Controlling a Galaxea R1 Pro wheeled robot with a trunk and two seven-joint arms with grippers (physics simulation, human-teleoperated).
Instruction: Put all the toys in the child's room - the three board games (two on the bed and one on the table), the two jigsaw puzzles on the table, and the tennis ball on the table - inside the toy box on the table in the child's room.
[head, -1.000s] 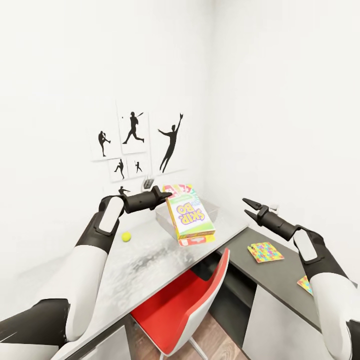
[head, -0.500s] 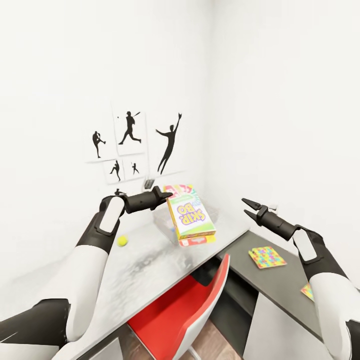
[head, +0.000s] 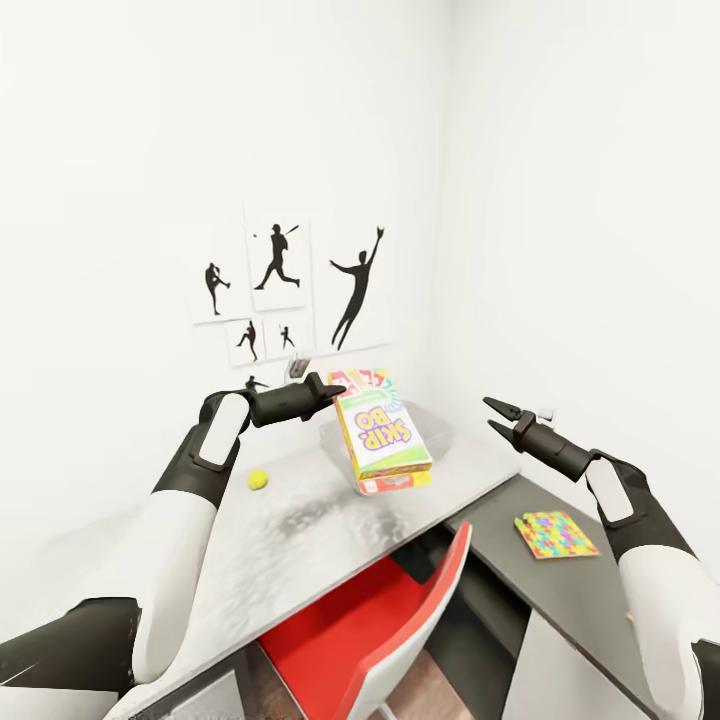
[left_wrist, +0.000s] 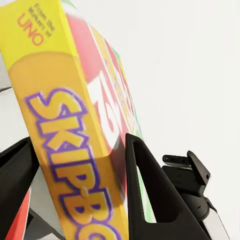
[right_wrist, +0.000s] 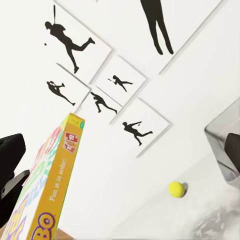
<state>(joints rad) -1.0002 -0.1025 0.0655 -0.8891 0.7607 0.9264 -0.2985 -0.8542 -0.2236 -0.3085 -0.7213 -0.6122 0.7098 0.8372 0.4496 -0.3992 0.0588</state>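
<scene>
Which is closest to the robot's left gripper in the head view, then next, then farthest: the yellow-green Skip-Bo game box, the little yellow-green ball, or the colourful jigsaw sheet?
1. Yellow-green Skip-Bo game box: held in the left gripper.
2. Little yellow-green ball: on the light desk, below the left arm.
3. Colourful jigsaw sheet: on the dark desk section, far right.

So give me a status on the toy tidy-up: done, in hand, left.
Done: nothing can be confirmed; the toy box sits mostly hidden behind the held game, its inside unseen. In hand: the left gripper is shut on one board game, Skip-Bo, held above the table. Left: the tennis ball and a jigsaw puzzle lie on the table. The right gripper is open and empty.
</scene>
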